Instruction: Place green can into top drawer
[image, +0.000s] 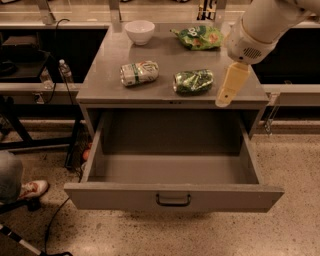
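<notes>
The green can lies on its side on the grey cabinet top, right of centre near the front edge. The top drawer is pulled wide open below it, with a small dark handle at its front, and nothing lies inside. My gripper hangs from the white arm at the upper right, just right of the green can and a little above the cabinet top. It holds nothing.
A paler white-and-green can lies left of the green can. A white bowl and a crinkly green snack bag sit at the back. A person's shoe and cables are on the floor at left.
</notes>
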